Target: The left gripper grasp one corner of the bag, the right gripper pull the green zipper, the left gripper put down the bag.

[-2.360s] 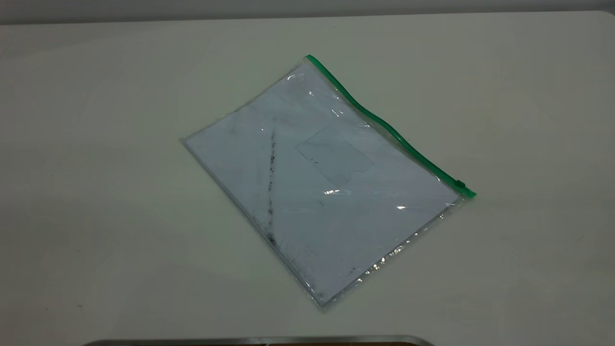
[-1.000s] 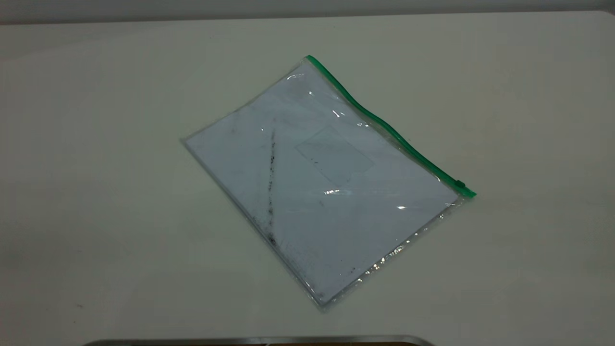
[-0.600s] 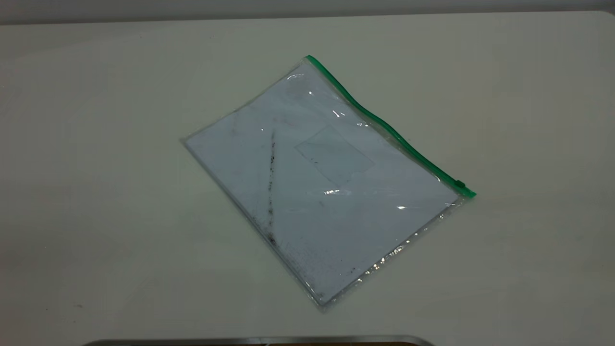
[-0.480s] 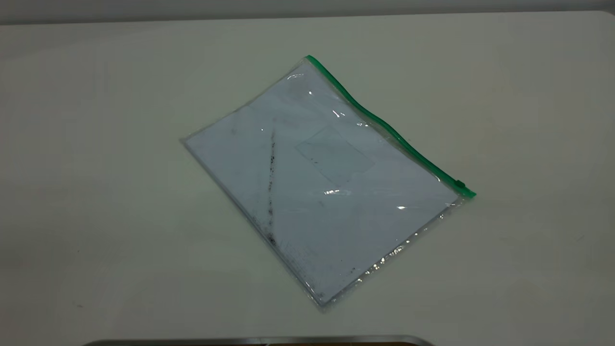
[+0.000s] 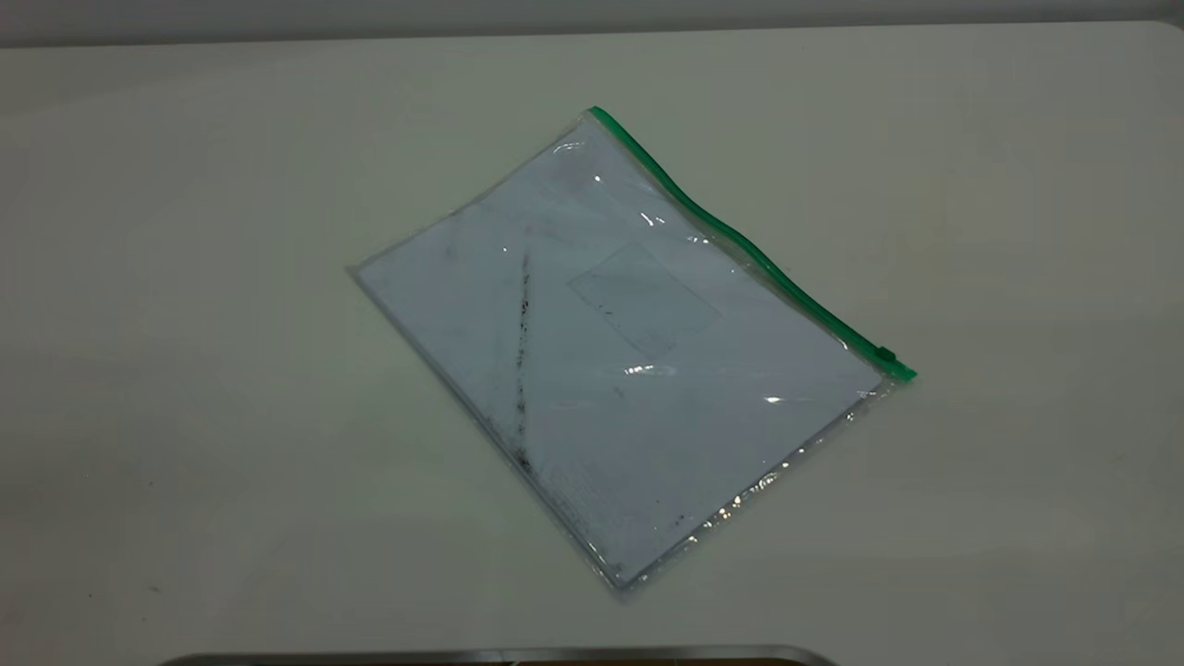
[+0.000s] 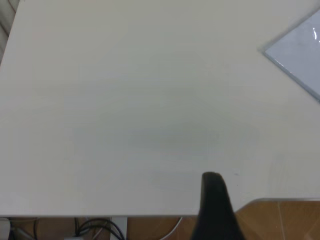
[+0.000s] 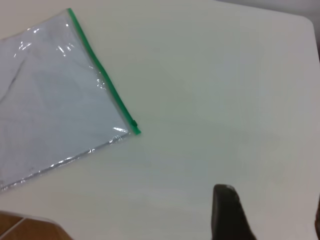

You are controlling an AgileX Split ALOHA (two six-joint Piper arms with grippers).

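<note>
The bag [image 5: 610,351] lies flat on the white table, a clear pouch with a white sheet and a dark smudge line inside. The green zipper [image 5: 740,240] runs along its far right edge, with the slider tab [image 5: 886,353] near the right corner [image 5: 911,375]. Neither gripper shows in the exterior view. In the left wrist view the left gripper [image 6: 267,182] hangs over the table's near edge, open and empty, far from the bag's plain corner [image 6: 300,50]. In the right wrist view the right gripper [image 7: 272,200] is open and empty, apart from the zipper [image 7: 100,70] and slider [image 7: 134,124].
The table's near edge has a metal-rimmed cutout [image 5: 499,655]. Wooden floor [image 6: 285,222] and cables [image 6: 95,227] show below that edge in the left wrist view. The table's rounded far corner [image 7: 305,20] shows in the right wrist view.
</note>
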